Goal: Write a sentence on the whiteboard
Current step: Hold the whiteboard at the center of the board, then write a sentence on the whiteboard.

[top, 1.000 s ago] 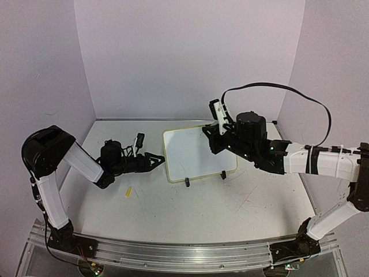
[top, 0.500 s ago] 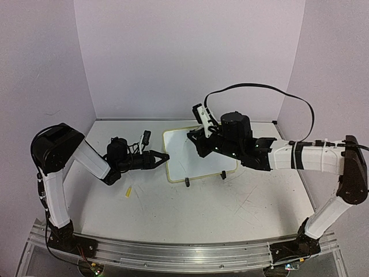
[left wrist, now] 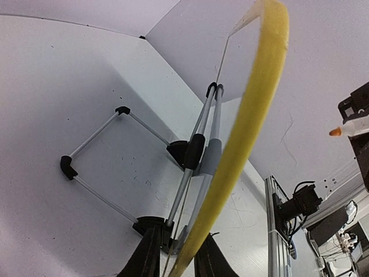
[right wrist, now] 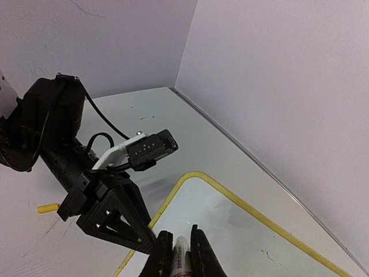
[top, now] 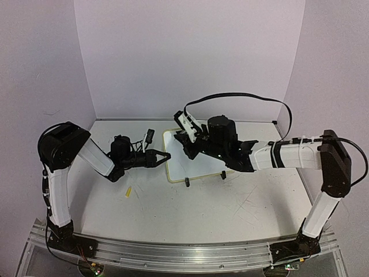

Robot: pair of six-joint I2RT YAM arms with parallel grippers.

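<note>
Yellow-rimmed, the whiteboard (top: 196, 166) is standing centrally, long axis running left-right. The left gripper (left wrist: 179, 254) is straddling its left rim, grip unclear; the right gripper (right wrist: 180, 232) is clamping a marker (right wrist: 180, 255) over its far-left corner.

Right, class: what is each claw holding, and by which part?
Right claw: a marker, pinched by its barrel. Left claw: the whiteboard, gripped at its yellow left rim.

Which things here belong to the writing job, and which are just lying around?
Job: whiteboard; marker in the right gripper; left gripper on the whiteboard's rim.
Lying about: small yellow piece, left of the whiteboard.
</note>
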